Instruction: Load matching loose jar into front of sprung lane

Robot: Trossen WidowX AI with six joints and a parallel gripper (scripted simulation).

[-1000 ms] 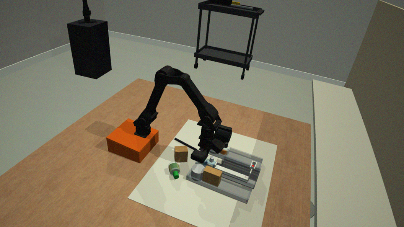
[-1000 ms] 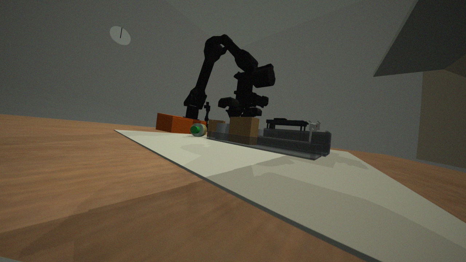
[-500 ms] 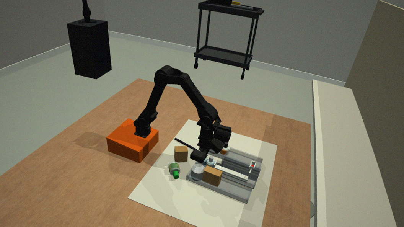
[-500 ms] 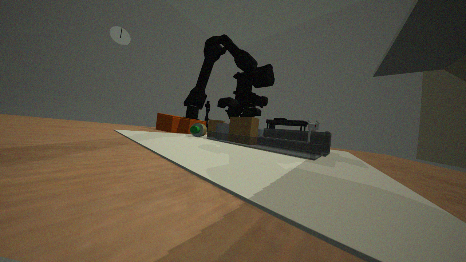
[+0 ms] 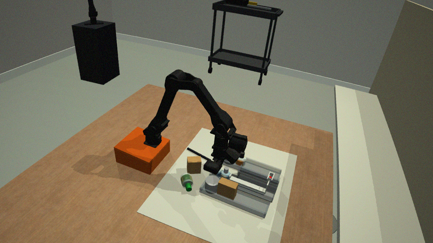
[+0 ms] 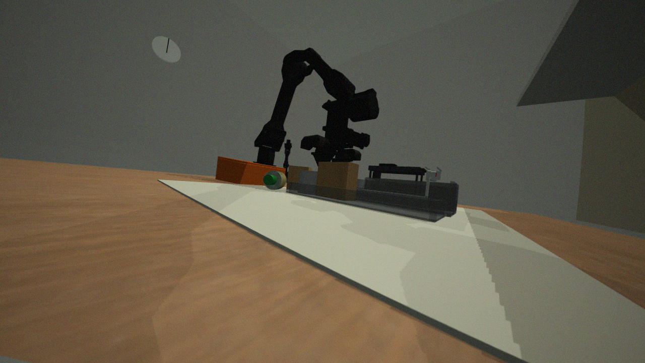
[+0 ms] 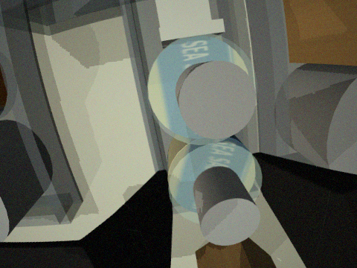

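In the wrist view two matching jars with pale blue "SEA" labels and grey lids stand in a row and touch each other. My gripper (image 7: 210, 170) (image 5: 221, 170) is shut on the near jar (image 7: 229, 214) at the front end of the middle lane. The far jar (image 7: 214, 100) stands behind it in the lane, against the white pusher plate (image 7: 183, 0). The grey lane rack (image 5: 258, 204) (image 6: 405, 191) lies on the white mat (image 5: 200, 219). In the exterior view a brown box hides the jars and my fingertips.
A grey can (image 5: 212, 184) (image 7: 317, 119) and a brown box (image 5: 227, 188) (image 6: 337, 180) fill the neighbouring lane. An orange-lidded jar (image 5: 239, 161) stands on the other side. A green-capped jar (image 5: 187, 182) (image 6: 272, 179) lies beside a loose brown box (image 5: 193, 164) and a black rod (image 5: 198, 153).
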